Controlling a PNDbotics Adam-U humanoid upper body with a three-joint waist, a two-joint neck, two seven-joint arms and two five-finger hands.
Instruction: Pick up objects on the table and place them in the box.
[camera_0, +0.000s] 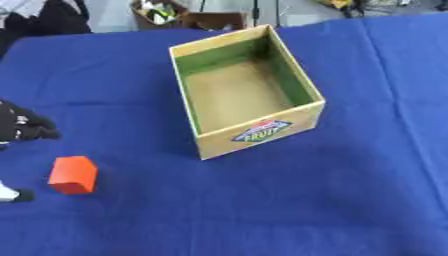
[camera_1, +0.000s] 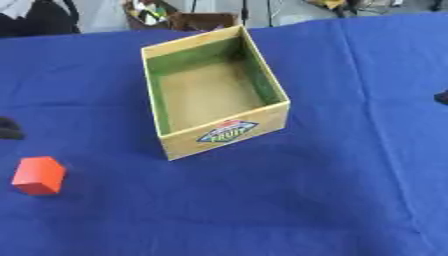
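Observation:
An orange block (camera_0: 73, 174) lies on the blue cloth at the left, near the front. My left hand (camera_0: 24, 125) comes in at the left edge, just left of the block and not touching it. Its dark fingers are spread above the block's level and its thumb tip (camera_0: 14, 194) shows lower down, so the hand is open and holds nothing. A wooden box (camera_0: 258, 131) with green inner walls and a FRUIT label stands in the middle, open at the top, with nothing inside. Only a dark tip of my right hand (camera_1: 442, 97) shows at the right edge.
The blue cloth (camera_0: 332, 200) covers the whole table. Beyond the far edge stand a brown cardboard box (camera_0: 210, 19) with clutter and a dark-clothed figure (camera_0: 44, 20) at the upper left.

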